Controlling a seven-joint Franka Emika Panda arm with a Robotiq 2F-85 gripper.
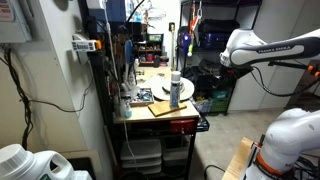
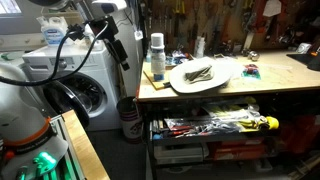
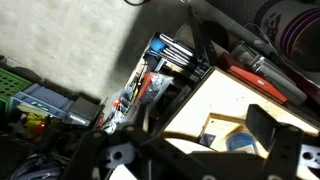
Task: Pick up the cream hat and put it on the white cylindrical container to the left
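Observation:
The cream hat (image 2: 205, 75) lies flat on the wooden workbench (image 2: 270, 90), with a dark object on its crown; it also shows in an exterior view (image 1: 163, 93). The white cylindrical container (image 2: 157, 56) stands upright beside the hat's brim, near the bench edge, and also shows in an exterior view (image 1: 176, 88). In the wrist view its bluish lower part (image 3: 240, 141) shows between the jaws. My gripper (image 3: 195, 135) is open and empty. It hangs in the air off the bench edge, apart from both, in both exterior views (image 2: 119, 47) (image 1: 221, 62).
A washing machine (image 2: 75, 85) stands beside the bench, below my arm. Shelves under the bench hold tools and clutter (image 2: 215, 125). Bottles (image 2: 200, 45) and small items line the back of the bench. A red case (image 3: 262, 78) lies near the bench edge.

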